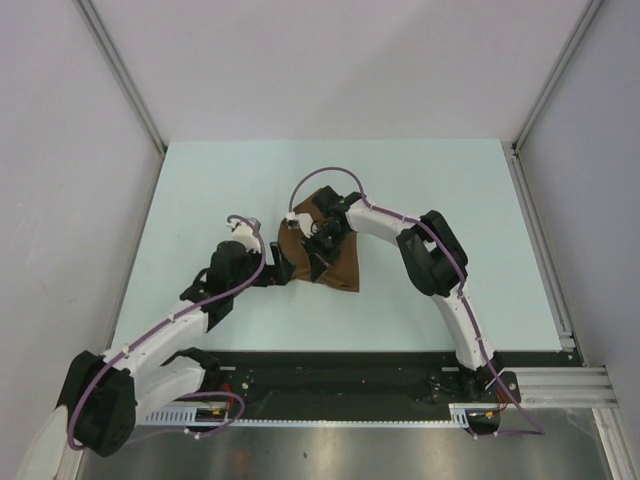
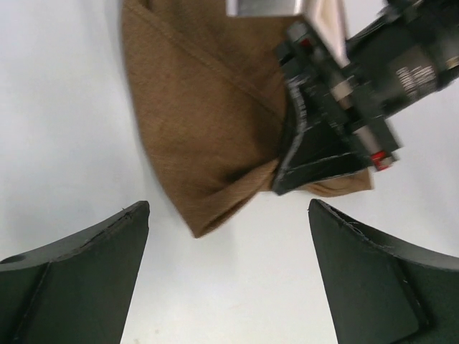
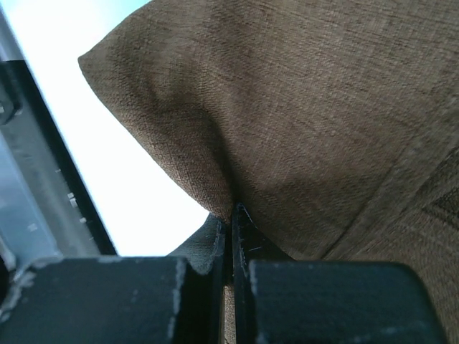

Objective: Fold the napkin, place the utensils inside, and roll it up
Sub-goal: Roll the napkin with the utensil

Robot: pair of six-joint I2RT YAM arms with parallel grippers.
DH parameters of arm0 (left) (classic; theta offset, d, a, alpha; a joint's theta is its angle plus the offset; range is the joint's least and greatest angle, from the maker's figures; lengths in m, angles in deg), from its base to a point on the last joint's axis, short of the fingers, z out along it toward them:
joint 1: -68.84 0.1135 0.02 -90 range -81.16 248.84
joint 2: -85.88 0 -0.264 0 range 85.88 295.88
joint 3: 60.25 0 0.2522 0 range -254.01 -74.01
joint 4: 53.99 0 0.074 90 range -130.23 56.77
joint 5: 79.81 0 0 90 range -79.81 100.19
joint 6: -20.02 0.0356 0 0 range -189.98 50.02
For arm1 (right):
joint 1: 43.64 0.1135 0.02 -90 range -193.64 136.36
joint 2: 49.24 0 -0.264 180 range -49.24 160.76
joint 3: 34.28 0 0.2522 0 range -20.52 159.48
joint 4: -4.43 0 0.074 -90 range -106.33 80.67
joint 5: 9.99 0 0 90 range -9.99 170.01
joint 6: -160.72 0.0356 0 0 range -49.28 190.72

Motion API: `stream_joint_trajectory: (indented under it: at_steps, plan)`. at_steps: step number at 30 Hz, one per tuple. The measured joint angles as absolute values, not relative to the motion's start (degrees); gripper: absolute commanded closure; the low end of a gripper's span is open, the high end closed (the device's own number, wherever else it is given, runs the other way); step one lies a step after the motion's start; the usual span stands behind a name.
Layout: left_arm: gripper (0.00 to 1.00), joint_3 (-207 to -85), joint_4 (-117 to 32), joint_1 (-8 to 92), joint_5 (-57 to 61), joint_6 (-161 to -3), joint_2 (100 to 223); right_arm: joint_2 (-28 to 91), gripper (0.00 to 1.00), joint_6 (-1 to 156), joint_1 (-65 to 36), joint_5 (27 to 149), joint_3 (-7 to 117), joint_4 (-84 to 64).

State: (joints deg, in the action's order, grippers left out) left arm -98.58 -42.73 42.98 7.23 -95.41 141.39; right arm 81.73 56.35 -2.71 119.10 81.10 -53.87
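pinching napkin (image 3: 308,115) in right end effector (image 3: 234,215)

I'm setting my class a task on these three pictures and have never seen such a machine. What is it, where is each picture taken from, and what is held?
Two white robot arms are bolted at the near edge of a pale table. One picture looks down from above; the other two come from cameras on each wrist. A plain brown cloth napkin lies on the table. The right end effector is shut, pinching a napkin fold. The left end effector is open, empty, beside the napkin. No utensils show.
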Motion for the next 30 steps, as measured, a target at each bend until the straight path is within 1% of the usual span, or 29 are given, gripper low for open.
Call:
stream_joint_trajectory:
  at_steps: [3, 7, 12, 13, 15, 17, 18, 20, 21, 23, 24, 26, 27, 29, 30]
  plan:
    - [0.06, -98.10, -43.34, 42.50, 9.24, -93.61, 144.23, 83.98, 1.00, 56.35, -3.81, 122.36, 83.29, -56.45]
    - [0.11, -97.95, -44.87, 41.56, 10.48, -91.89, 147.51, 86.43, 1.00, 56.61, -5.01, 125.79, 85.69, -58.98]
    - [0.19, -97.95, -47.28, 41.21, 10.48, -90.82, 150.28, 89.10, 1.00, 56.96, -6.04, 128.67, 88.69, -61.95]
    - [0.22, -97.95, -47.65, 41.21, 10.48, -90.66, 150.90, 89.51, 1.00, 57.00, -6.17, 129.15, 89.06, -62.37]
    - [0.24, -97.95, -48.48, 41.21, 10.46, -90.40, 152.19, 90.06, 1.00, 57.00, -6.41, 129.96, 89.63, -62.94]
    - [0.29, -98.02, -49.07, 41.21, 10.46, -90.34, 153.72, 90.48, 1.00, 57.05, -6.67, 130.53, 90.02, -63.44]
    - [0.34, -98.02, -49.20, 41.21, 10.48, -90.38, 154.31, 90.72, 1.00, 57.07, -6.74, 130.71, 90.35, -63.72]
    - [0.39, -98.02, -49.20, 41.21, 10.35, -90.31, 155.90, 91.13, 1.00, 57.16, -7.00, 130.93, 90.98, -64.36]
    - [0.43, -98.06, -49.24, 41.21, 10.04, -90.31, 156.64, 91.28, 1.00, 57.18, -7.04, 131.01, 91.27, -64.66]
    - [0.47, -98.23, -49.27, 41.21, 9.87, -90.38, 157.45, 91.72, 1.00, 57.18, -7.13, 131.25, 91.83, -65.19]
    - [0.53, -98.39, -49.31, 41.18, 9.78, -90.44, 157.76, 91.90, 1.00, 57.20, -7.24, 131.52, 92.01, -65.39]
    - [0.61, -98.91, -49.37, 41.14, 9.54, -90.40, 158.20, 92.22, 1.00, 57.25, -7.41, 131.97, 92.32, -65.67]
    - [0.73, -99.17, -49.51, 41.12, 9.50, -90.44, 158.41, 92.46, 1.00, 57.25, -7.50, 132.21, 92.51, -65.89]
    - [0.83, -99.79, -49.57, 41.07, 9.41, -90.51, 158.92, 92.73, 1.00, 57.27, -7.65, 132.72, 92.67, -66.08]
    - [0.91, -100.20, -49.48, 41.05, 9.45, -90.64, 159.29, 92.79, 1.00, 57.29, -7.76, 133.00, 92.67, -66.13]
